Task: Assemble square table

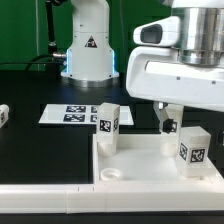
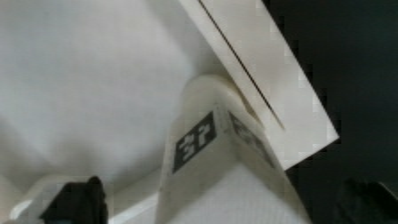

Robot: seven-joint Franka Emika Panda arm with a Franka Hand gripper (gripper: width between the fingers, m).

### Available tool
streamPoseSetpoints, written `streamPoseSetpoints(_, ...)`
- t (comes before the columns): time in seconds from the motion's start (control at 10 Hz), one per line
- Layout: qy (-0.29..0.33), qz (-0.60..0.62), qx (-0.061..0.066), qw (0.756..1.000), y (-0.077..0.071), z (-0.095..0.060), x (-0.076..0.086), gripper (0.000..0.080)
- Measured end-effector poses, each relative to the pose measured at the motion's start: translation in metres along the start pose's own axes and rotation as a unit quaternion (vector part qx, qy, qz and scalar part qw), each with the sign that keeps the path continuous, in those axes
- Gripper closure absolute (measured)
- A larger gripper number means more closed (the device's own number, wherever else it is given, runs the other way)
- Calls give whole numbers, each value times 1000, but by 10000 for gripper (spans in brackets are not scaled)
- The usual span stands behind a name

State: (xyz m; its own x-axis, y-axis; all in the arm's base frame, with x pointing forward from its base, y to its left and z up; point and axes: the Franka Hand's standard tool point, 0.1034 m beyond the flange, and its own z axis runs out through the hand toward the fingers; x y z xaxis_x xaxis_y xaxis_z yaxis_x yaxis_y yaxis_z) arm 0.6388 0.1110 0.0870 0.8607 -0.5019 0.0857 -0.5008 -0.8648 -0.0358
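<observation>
Exterior view: leg [image 1: 190,148] just beside pincer [image 1: 171,124].

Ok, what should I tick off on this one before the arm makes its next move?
1. Leg at the exterior view's right upright on the tabletop: ok.
2. Tool down beside that leg: ok.
3. Tool shut on it: no.
4. Second leg standing upright: ok.
5. Marker board apart from the tool: ok.
</observation>
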Motion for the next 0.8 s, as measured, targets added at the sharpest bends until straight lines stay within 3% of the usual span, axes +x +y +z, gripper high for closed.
streamPoseSetpoints(0.2,8,-131,-6,991,-1,1,0,150)
streamPoseSetpoints(0.5,12,-232,-7,973,-1,1,2,150)
streamPoseSetpoints(0.8,15,-323,-17,946,2,-1,6,150)
